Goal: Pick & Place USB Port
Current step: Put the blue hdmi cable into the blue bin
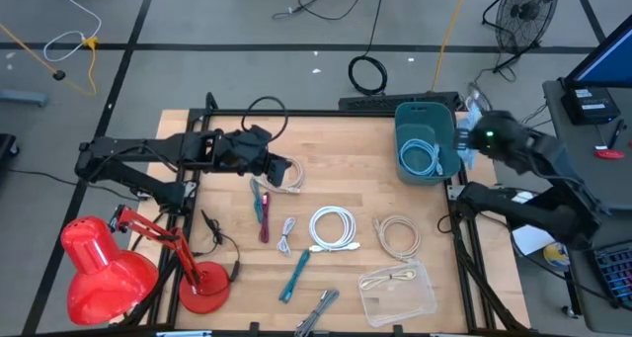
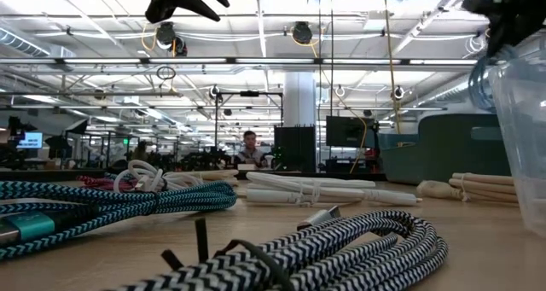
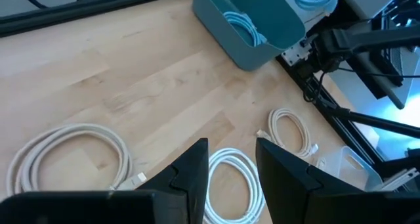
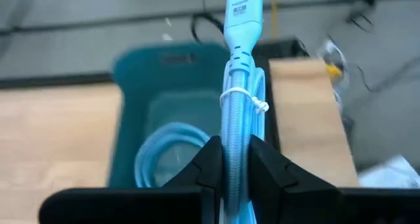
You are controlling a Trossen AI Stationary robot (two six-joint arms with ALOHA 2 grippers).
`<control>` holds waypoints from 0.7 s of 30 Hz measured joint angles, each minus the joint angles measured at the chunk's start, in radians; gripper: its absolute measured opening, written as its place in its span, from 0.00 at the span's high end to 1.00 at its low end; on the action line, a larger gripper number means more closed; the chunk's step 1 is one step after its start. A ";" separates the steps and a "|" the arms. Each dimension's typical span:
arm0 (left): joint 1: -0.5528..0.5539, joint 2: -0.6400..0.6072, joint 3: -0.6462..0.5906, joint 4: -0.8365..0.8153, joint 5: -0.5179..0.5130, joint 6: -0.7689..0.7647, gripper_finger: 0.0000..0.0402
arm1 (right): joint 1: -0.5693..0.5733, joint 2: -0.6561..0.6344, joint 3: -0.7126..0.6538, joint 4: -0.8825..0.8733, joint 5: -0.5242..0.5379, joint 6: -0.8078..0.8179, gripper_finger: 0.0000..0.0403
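Your right gripper (image 4: pixel 231 159) is clamped on a bundled light-blue cable (image 4: pixel 239 86), tied with a white twist tie, its plug end pointing away from the wrist; it hangs over the right rim of the teal bin (image 1: pixel 415 120) at the table's back right corner. That bin already holds one coiled light-blue cable (image 1: pixel 420 159). Your left gripper (image 3: pixel 231 168) sits above the table's back left area with fingers parted narrowly and nothing between them. On the wood you have white coiled cables (image 1: pixel 333 228), a cream coil (image 1: pixel 398 236), teal and red cables, and a clear plastic container (image 1: pixel 397 290) at front right holding a small cable. A red desk lamp (image 1: pixel 104 268) stands at front left.
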 joint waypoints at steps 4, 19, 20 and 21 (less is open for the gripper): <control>0.016 0.000 0.000 0.009 0.002 0.005 0.68 | 0.000 -0.025 0.031 0.184 -0.108 -0.144 0.91; 0.015 0.000 0.000 0.009 0.020 0.003 0.68 | -0.201 0.216 0.035 0.634 -1.038 -0.192 0.91; 0.011 0.000 0.000 0.009 0.021 0.003 0.68 | -0.237 0.228 0.035 0.607 -1.041 -0.215 0.91; 0.006 0.000 0.000 0.008 0.021 0.003 0.68 | -0.275 0.236 0.035 0.592 -1.048 -0.238 0.91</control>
